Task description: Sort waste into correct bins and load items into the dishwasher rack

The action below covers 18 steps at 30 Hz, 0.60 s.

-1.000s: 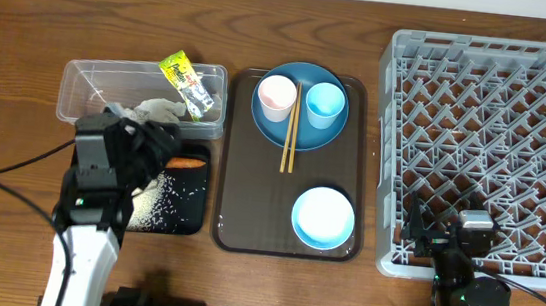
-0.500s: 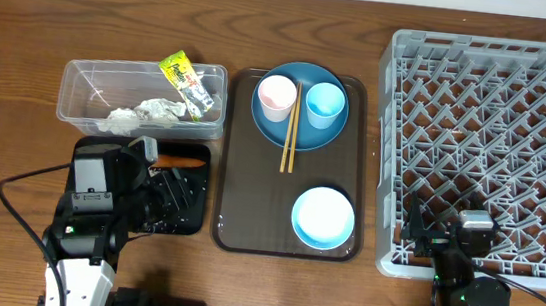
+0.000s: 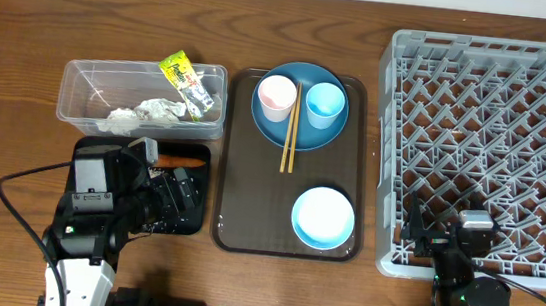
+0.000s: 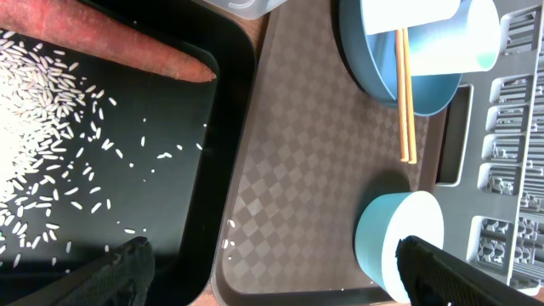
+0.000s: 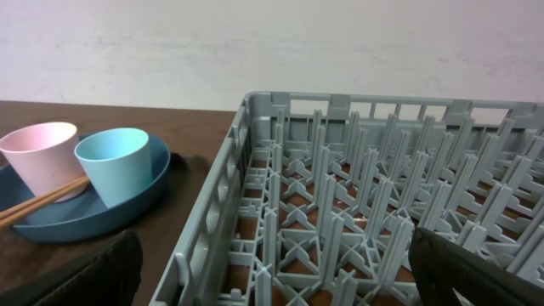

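All 5 dishes are outside the dishwasher rack [image 3: 485, 143], which fills the right of the overhead frame with none of its pegs in use. Next in size, the brown tray [image 3: 248, 201] at centre carries them: the blue plate [image 3: 307, 138] at its top, holding the pink cup [image 3: 276, 96], the light blue cup [image 3: 325, 101] and the chopsticks [image 3: 289, 140] between them, and the white bowl [image 3: 323, 218] lower down.

At upper left, the clear tub [image 3: 94, 86] holds the snack wrapper [image 3: 187, 83] and now also the crumpled paper [image 3: 144, 114]. 1 second ago that paper sat right at the left arm's fingers over the tub; since then it has been lying loose inside. Below the tub, the black tray [image 3: 196, 206] holds the carrot [image 3: 178, 162] and scattered rice [image 4: 42, 102]. All 4 pieces of waste appear binned, so the sorting half looks done and the loading half is not yet begun.

The left arm has drawn back from the tub to the lower left of the overhead frame. Its left gripper [image 4: 285, 268] hangs above the black tray's right edge, pointing toward the brown tray, fingers spread wide and holding nothing — they widened over the last second. The right gripper [image 5: 272, 268] sits unmoved at lower right by the rack's near edge, also spread wide and empty, its camera looking across the rack with the cups at left.
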Each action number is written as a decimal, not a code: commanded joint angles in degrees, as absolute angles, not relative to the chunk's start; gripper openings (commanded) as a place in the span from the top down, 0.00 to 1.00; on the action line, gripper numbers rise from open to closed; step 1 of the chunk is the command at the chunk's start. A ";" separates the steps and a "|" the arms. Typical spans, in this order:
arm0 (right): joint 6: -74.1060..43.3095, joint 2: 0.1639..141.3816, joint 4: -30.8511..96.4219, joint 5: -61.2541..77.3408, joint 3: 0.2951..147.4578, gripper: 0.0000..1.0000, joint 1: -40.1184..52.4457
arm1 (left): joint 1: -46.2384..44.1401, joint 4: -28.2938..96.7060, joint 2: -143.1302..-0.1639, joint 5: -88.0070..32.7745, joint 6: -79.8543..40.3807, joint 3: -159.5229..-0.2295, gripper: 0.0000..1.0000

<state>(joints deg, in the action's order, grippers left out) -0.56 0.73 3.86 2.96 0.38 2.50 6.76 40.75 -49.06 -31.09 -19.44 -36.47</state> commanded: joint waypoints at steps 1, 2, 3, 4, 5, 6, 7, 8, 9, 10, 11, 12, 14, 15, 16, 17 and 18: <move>-0.12 0.64 4.08 2.79 0.32 0.01 3.03 | 7.05 40.99 -48.97 -30.52 -18.87 -37.36 0.06; -0.12 0.64 4.08 2.81 0.32 0.01 3.03 | 7.05 40.99 -48.97 -30.52 -18.87 -37.36 0.05; -0.12 0.64 4.08 2.81 0.32 0.01 3.03 | 7.05 40.99 -48.97 -30.52 -18.87 -37.36 0.05; -0.12 0.64 4.08 2.81 0.32 0.01 3.03 | 7.05 40.99 -48.97 -30.52 -18.87 -37.36 0.05; -0.14 0.64 4.08 2.81 0.32 0.01 3.03 | 7.05 40.99 -48.97 -30.52 -18.87 -37.36 0.05; -0.12 0.64 4.08 2.81 0.32 0.01 3.03 | 7.05 40.99 -48.97 -30.52 -18.87 -37.36 0.04; -0.12 0.67 4.08 2.79 0.32 0.01 3.03 | 7.05 40.99 -48.97 -30.52 -18.87 -37.36 0.04; -0.14 0.64 4.08 2.81 0.32 0.01 3.03 | 7.05 40.99 -48.97 -30.52 -18.87 -37.36 0.04; -0.14 0.67 4.08 2.81 0.32 0.01 3.03 | 7.05 40.99 -48.97 -30.52 -18.87 -37.36 0.04; -0.12 0.67 4.08 2.81 0.32 0.01 3.03 | 7.05 40.99 -48.97 -30.52 -18.87 -37.36 0.04; -0.12 0.64 4.08 2.81 0.32 0.01 3.03 | 7.05 40.99 -48.97 -30.52 -18.87 -37.36 0.04; -0.12 0.67 4.08 2.81 0.32 0.01 3.03 | 7.05 40.99 -48.97 -30.52 -18.87 -37.36 0.03; -0.12 0.67 4.08 2.81 0.32 0.01 3.03 | 7.05 40.99 -48.97 -30.52 -18.87 -37.36 0.03; -0.14 0.67 4.08 2.81 0.32 0.01 3.03 | 7.05 40.99 -48.97 -30.52 -18.87 -37.36 0.03; -0.12 0.67 4.08 2.81 0.32 0.01 3.03 | 7.05 40.99 -48.97 -30.52 -18.87 -37.36 0.03; -0.12 0.67 4.08 2.81 0.32 0.01 3.03 | 7.05 40.99 -48.97 -30.52 -18.87 -37.36 0.03; -0.12 0.67 4.08 2.81 0.32 0.01 3.03 | 7.05 40.99 -48.97 -30.52 -18.87 -37.36 0.03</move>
